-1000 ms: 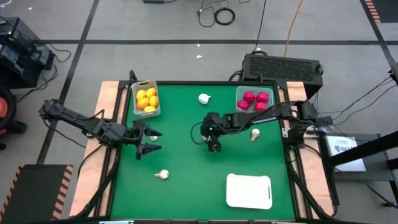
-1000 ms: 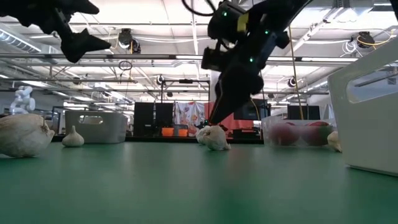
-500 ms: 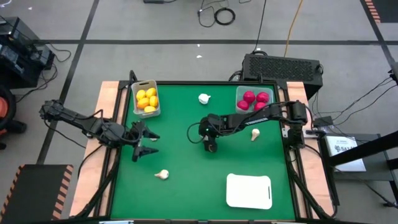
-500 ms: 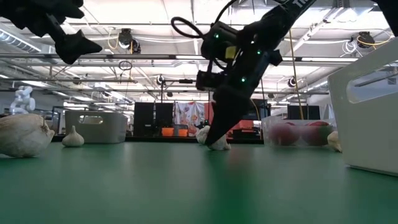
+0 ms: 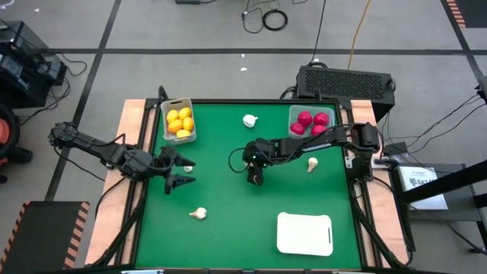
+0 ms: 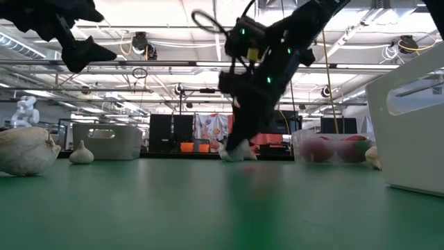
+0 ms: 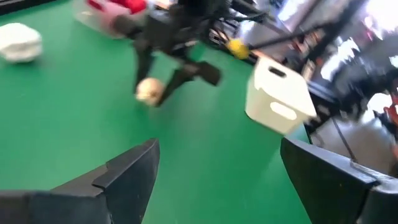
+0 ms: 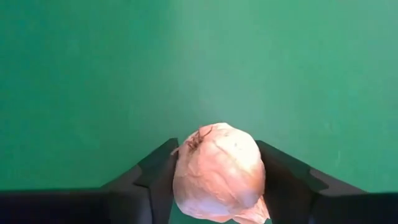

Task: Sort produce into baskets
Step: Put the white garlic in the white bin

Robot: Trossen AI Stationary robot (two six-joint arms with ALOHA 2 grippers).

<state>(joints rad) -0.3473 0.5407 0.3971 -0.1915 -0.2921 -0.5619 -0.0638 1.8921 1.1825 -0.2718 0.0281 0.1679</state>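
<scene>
— So where do we stand with the right gripper (image 5: 256, 177)?

— We have it near the middle of the green table (image 5: 228, 228), pointing down. In the right wrist view its two dark fingers (image 8: 155, 171) sit tight against either side of a garlic bulb (image 8: 217, 171), so we read the jaws as closed on that bulb, narrowed only to its width. In the low view the bulb (image 6: 236, 152) is at the fingertips, right at the table surface; we cannot tell whether it is touching the mat or just off it.

— And the left gripper (image 5: 176, 171)?

— We see it hovering over the left part of the table, jaws spread wide and holding nothing. Its wrist view shows both fingers (image 7: 134, 168) far apart with bare mat between them.

— Where is the rest of the produce?

— We count the yellow lemons (image 5: 179, 122) in the whitish bin (image 5: 163, 106) at the far left corner and the red fruits (image 5: 312, 122) in the clear square bin (image 5: 292, 110) at the far right. The white tray (image 5: 304, 234) sits at the near right. Four more garlic bulbs lie loose on the mat: one (image 5: 249, 120) between the two bins, one (image 5: 312, 164) just below the red fruits, one (image 5: 198, 214) at the near left, one near the left gripper.
</scene>
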